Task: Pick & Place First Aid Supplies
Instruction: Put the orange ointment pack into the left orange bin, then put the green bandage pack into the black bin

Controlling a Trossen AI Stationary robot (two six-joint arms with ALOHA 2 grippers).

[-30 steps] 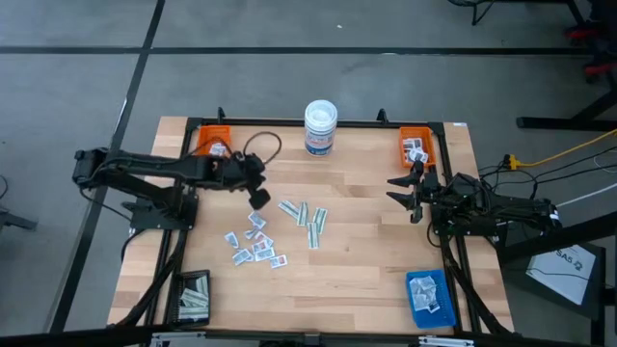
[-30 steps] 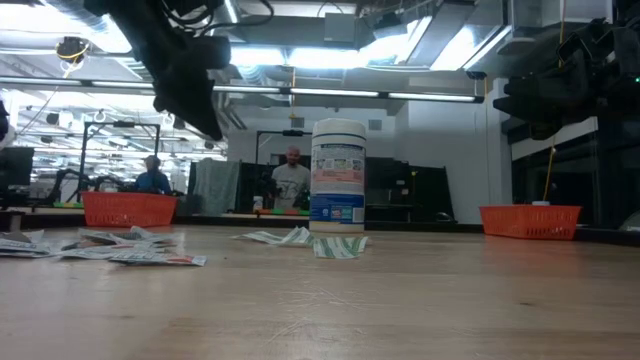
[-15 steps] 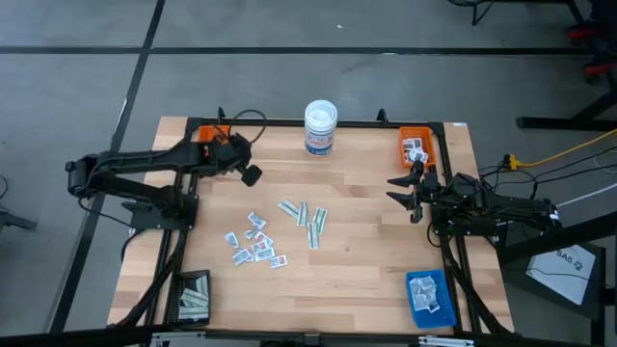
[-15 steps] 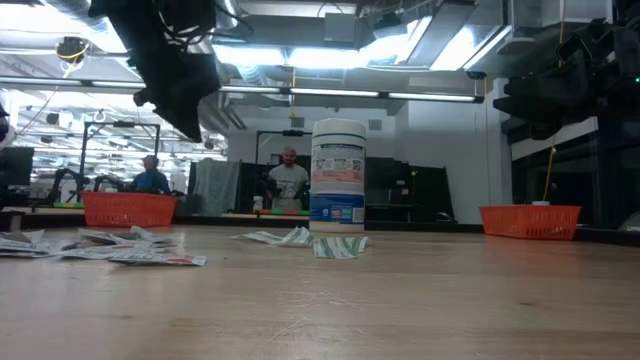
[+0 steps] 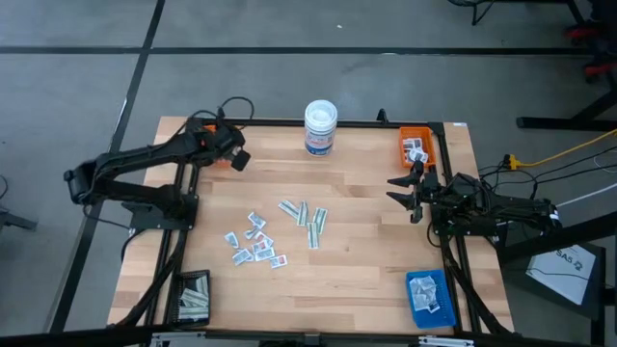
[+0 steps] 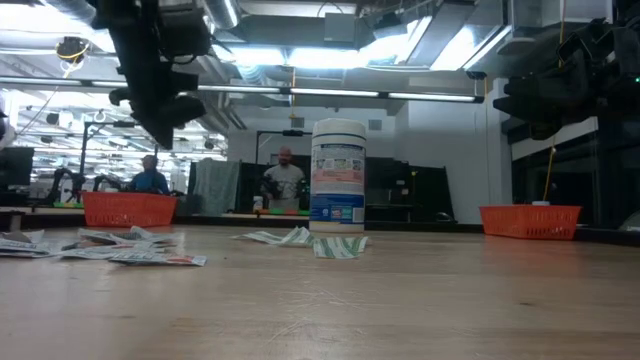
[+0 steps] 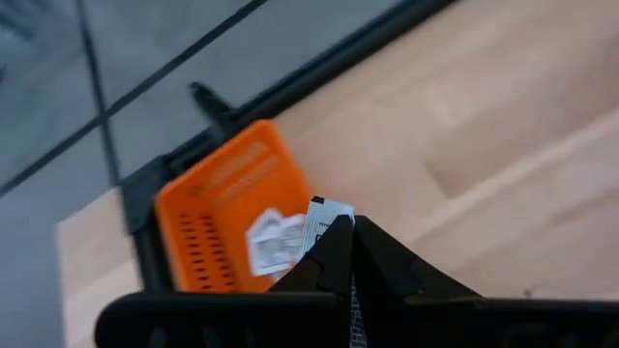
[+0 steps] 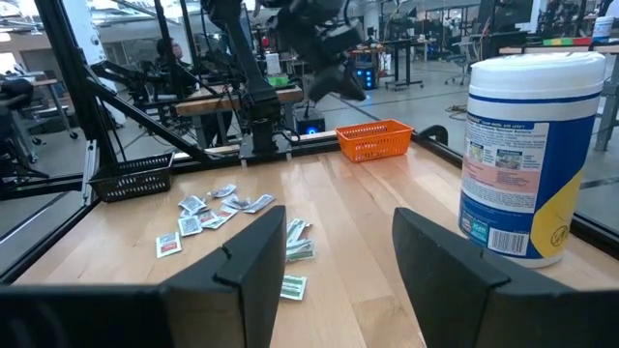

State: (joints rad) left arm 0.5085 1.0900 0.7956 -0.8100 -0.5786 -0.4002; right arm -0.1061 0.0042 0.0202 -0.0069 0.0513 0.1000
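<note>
My left gripper [image 5: 237, 160] hangs above the table beside the far-left orange tray [image 5: 208, 141], shut on a small white packet [image 7: 327, 215]. The left wrist view shows another packet [image 7: 274, 242] lying in that tray [image 7: 218, 208]. More first aid supplies lie flat on the table: a cluster of white packets [image 5: 254, 243] and some greenish strips [image 5: 307, 220] mid-table. My right gripper [image 5: 405, 189] waits at the right edge, open, holding nothing. My left gripper pinches the white packet between its two fingertips; only the packet's end [image 7: 329, 209] shows, sticking out past the tips. The fingers slant downward to the right. The packet is lifted clear of the table.
A white round tub [image 5: 321, 127] stands at the far middle. An orange tray [image 5: 417, 146] with packets sits far right, a blue tray [image 5: 429, 297] near right, a black tray [image 5: 193, 297] near left. Black rails frame the table. People show in the room behind.
My left gripper has swung from above the packet cluster toward the table's far-left corner, up to the orange tray, turning as it went. It has stayed shut.
</note>
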